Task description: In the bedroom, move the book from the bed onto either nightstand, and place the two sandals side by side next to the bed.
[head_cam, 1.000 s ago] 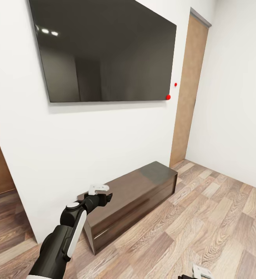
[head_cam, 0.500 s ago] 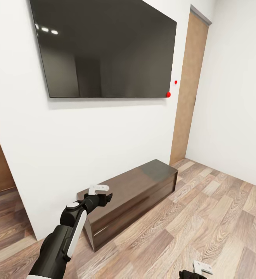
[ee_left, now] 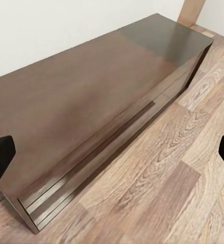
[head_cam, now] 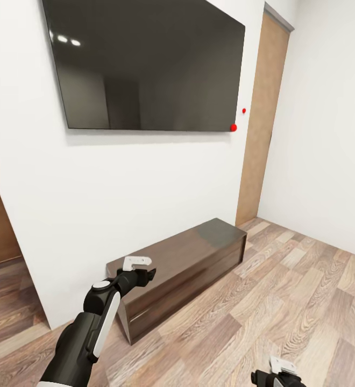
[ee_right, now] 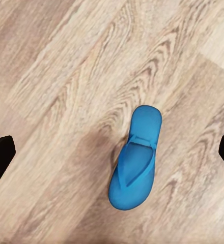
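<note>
One bright blue sandal (ee_right: 135, 157) lies flat on the wood-plank floor (ee_right: 51, 101), straight below my right gripper (ee_right: 112, 155). That gripper is open, its dark fingertips (ee_right: 0, 157) far apart on either side of the sandal and well above it. In the head view the right gripper (head_cam: 277, 376) sits at the bottom edge. My left gripper (head_cam: 147, 271) is open and empty, held out over the near end of a long dark bench (head_cam: 188, 258). The book, the bed and the nightstand are out of view.
A large black TV (head_cam: 145, 64) hangs on the white wall above the lampless bench (ee_left: 91, 96). A wooden door (head_cam: 261, 123) stands in the right corner. Open plank floor (head_cam: 285, 290) stretches to the right of the bench.
The whole head view has shifted slightly, with the TV and bench sliding up in the picture, so the camera moved. The left arm keeps its pose; the right gripper has moved slightly up and to the right in the picture.
</note>
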Motion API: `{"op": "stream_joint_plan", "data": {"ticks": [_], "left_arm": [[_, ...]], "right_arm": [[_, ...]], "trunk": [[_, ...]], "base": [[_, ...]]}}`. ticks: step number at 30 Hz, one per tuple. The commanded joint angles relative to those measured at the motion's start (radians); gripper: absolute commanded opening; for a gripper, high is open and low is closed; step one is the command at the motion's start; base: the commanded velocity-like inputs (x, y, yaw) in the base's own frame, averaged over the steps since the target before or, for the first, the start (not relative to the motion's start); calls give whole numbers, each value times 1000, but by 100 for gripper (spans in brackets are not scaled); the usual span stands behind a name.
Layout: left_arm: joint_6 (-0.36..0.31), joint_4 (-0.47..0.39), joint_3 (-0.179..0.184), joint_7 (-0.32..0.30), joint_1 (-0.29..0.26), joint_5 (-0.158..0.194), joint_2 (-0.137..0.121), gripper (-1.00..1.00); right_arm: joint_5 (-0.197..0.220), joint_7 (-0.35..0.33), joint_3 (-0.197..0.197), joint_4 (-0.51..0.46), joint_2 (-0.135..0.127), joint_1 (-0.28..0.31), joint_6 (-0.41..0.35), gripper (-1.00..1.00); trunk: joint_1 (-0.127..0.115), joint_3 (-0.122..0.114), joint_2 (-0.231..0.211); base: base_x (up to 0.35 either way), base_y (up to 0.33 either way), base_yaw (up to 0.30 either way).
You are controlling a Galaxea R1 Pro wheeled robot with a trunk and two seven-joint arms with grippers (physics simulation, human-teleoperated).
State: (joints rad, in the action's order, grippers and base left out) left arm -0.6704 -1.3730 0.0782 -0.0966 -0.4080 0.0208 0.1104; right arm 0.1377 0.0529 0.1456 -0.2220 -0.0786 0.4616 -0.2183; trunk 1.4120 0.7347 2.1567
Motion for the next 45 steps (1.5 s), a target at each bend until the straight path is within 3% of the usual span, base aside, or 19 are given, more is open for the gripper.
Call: {"op": "stream_joint_plan", "data": {"ticks": [1,29,39,45], "left_arm": [[0,0,0,0,0,0,0,100],[2,4,0,1,0,0,0,100],[2,5,0,1,0,1,0,100],[2,5,0,1,0,1,0,100]], "right_arm": [[1,0,0,0,-1,0,0,100],[6,-6,0,-23,-74,0,2,100],[4,-104,0,-28,-84,0,-7,100],[7,-109,0,-27,-92,0,-7,100]], "trunk": [[4,3,7],[111,91,203],[150,122,273],[173,141,315]], "base": [[0,0,0],[0,0,0],[0,0,0],[0,0,0]]}}
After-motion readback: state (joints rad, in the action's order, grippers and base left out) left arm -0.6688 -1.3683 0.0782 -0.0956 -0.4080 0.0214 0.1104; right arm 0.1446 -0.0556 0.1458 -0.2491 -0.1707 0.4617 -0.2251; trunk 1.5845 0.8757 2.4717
